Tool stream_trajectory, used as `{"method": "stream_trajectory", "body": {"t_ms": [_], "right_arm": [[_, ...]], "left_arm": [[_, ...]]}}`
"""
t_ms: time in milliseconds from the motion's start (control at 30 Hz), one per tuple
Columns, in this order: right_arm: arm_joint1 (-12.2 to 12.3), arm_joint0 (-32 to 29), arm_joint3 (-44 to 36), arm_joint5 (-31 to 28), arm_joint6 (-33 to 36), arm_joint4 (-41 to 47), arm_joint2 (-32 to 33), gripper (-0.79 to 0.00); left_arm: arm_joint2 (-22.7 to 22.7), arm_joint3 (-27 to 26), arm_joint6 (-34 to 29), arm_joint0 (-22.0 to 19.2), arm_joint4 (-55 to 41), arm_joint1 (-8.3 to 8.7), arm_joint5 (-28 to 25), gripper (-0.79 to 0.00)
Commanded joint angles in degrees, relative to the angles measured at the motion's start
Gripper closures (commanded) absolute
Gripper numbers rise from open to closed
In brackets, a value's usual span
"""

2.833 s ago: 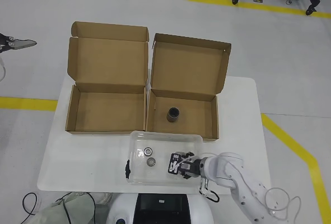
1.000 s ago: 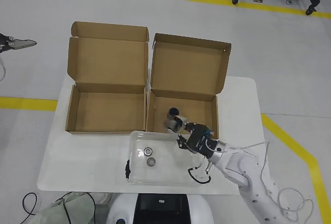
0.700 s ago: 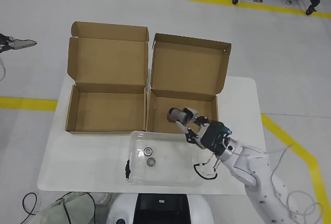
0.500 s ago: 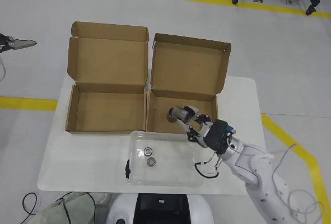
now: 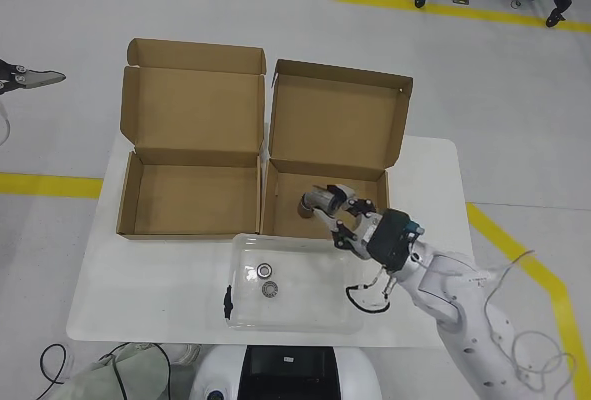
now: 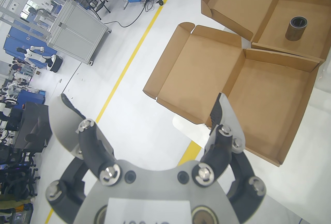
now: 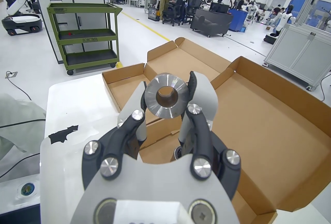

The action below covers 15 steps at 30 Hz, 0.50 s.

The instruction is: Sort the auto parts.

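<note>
Right gripper [image 7: 168, 95] grips sleeve [image 7: 155, 104] over right box [image 5: 285, 215].

Boxed dark bushing [image 7: 178, 152] mostly behind right end effector [image 7: 168, 96].

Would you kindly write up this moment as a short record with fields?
right hand: shut on a metal cylinder, above the right box
right box contents: one dark cylinder, upright
clear tray: holds a ring and a second ring
left hand: open, holding nothing, over the floor beside the table
</note>
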Motion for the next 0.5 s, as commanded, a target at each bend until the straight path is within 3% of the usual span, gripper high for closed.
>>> {"method": "stream_trajectory", "body": {"t_ms": [0, 467], "right_arm": [[0.0, 0.37, -0.17, -0.51, -0.83, -0.27, 0.11, 0.0], [-0.4, 3.1, -1.88, -0.57, 0.21, -0.85, -1.42, 0.0]], "left_arm": [[0.0, 0.0, 0.0, 0.0, 0.0, 0.0, 0.0, -0.785], [0.0, 0.0, 0.0, 0.0, 0.0, 0.0, 0.0, -0.785]]}}
